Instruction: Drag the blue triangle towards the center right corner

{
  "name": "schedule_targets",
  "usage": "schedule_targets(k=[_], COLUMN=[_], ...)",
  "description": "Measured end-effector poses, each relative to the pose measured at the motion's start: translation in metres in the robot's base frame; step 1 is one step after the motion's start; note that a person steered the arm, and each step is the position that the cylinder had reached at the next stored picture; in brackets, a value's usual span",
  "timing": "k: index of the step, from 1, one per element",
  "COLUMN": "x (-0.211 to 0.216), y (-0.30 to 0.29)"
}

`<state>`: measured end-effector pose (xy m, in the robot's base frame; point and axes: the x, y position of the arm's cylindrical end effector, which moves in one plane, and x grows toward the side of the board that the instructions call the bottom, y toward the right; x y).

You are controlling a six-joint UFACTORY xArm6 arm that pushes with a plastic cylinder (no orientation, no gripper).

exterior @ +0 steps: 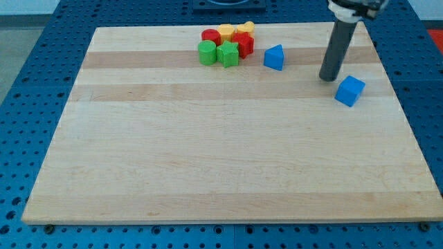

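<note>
Sitting alone near the board's top edge, right of centre, the blue triangle (274,57) shows only two slanted faces and a small peak; its far side is hidden. From it, my tip (328,77) lies at about four o'clock, well apart, with bare wood between them. There are no fingers on this arm to spread or pinch, only the dark rod (336,50), and its end touches no block. At roughly four o'clock from my tip, just beside it, stands a blue cube (349,90), turned so one corner faces the view's bottom.

At nine o'clock from the blue triangle is a tight cluster. A green cylinder (207,52) and a green block (228,54) of unclear, many-sided shape form its front row. Behind them sit a red cylinder (210,35) and a red block (244,45), both partly covered, the second too hidden to name its shape. Two yellow blocks, one (226,30) at the back and one (245,28) to its right, are mostly concealed.

The wooden board (208,152) is pale, made of lengthwise strips, with one darker band across the upper part. It rests on a blue pegboard table (28,83) dotted with holes.

The rod leans slightly, its upper end toward the view's right, and its mount (354,7) is cut off by the top edge.
</note>
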<state>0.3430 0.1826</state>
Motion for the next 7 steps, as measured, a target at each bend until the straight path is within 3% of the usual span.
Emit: schedule_targets(k=[3,5,7], x=[-0.090,-0.092,-0.068], y=[-0.063,-0.111,-0.122])
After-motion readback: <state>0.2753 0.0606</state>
